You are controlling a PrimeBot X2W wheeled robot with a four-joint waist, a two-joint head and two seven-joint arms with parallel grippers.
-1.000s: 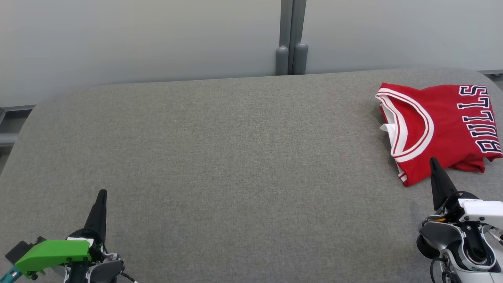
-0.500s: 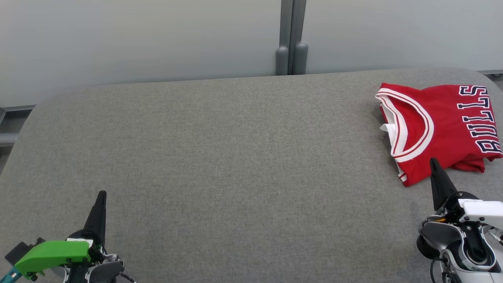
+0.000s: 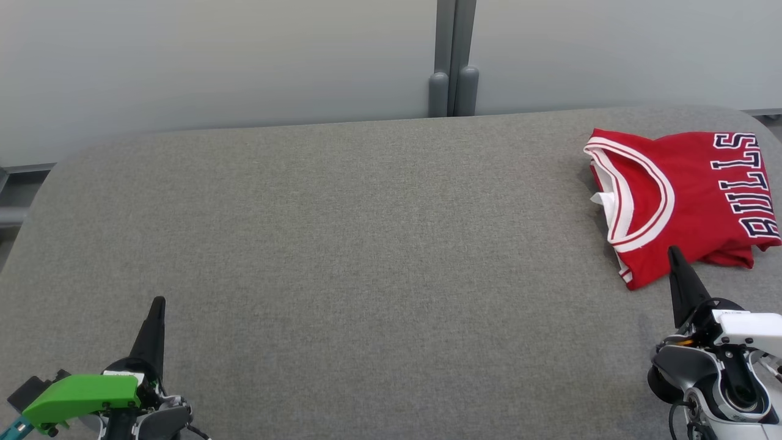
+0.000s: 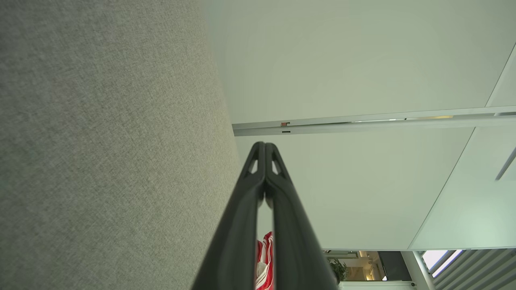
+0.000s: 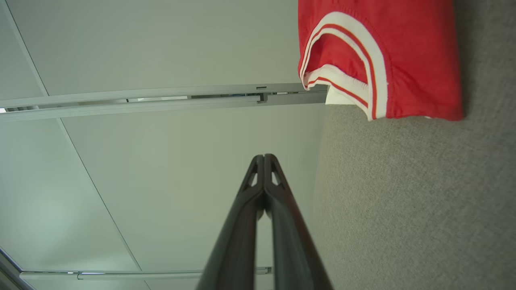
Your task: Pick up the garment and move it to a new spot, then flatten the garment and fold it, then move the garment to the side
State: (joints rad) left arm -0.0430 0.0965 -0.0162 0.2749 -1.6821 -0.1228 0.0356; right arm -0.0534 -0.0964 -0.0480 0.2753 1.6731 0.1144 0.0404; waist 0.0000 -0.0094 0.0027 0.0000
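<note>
left gripper (image 3: pixel 158 300) and right gripper (image 3: pixel 672 250) closed, empty — red jersey (image 3: pixel 696 201) lies near the right one.

Grey fabric table (image 3: pixel 366 244), pale wall panels (image 3: pixel 214 61)

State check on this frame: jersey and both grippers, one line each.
red jersey: folded, lying at the far right of the table, not held.
left gripper: shut, empty, over the near left of the table.
right gripper: shut, empty, just short of the jersey's near edge, not touching it.
</note>
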